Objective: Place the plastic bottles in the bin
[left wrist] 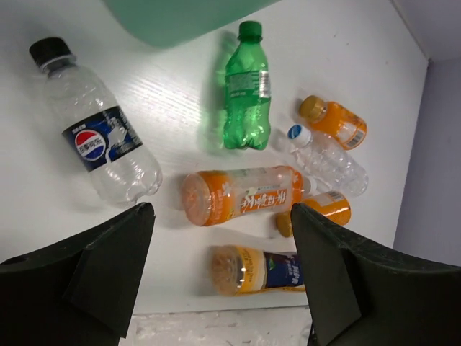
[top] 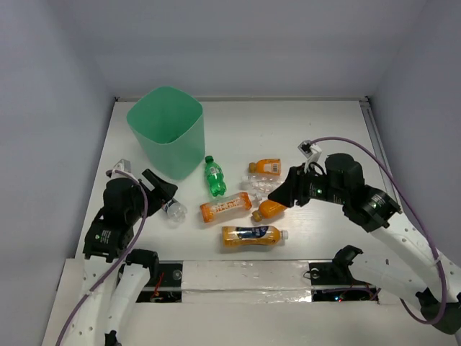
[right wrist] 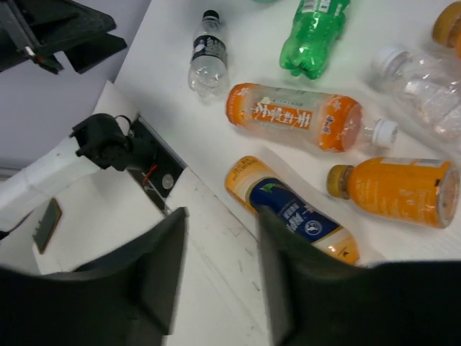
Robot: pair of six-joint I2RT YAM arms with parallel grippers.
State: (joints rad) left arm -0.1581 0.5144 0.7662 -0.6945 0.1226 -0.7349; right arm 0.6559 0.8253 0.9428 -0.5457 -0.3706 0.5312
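The mint-green bin [top: 166, 130] stands upright at the back left; its wall shows in the left wrist view [left wrist: 173, 18]. Several plastic bottles lie on the table: a green one [top: 214, 176], a clear Pepsi one [top: 173, 210], a clear one [top: 259, 182], a long orange one [top: 225, 208], two small orange ones [top: 264, 167] [top: 268, 210], and a blue-labelled orange one [top: 252, 236]. My left gripper [top: 164, 191] is open and empty above the table beside the Pepsi bottle [left wrist: 101, 137]. My right gripper [top: 279, 194] is open and empty, over the nearer small orange bottle.
The table's near edge with taped boards and the arm bases [top: 245, 277] runs below the bottles. Grey walls close in the left, back and right. The left arm's gripper shows at the top left of the right wrist view [right wrist: 57, 32].
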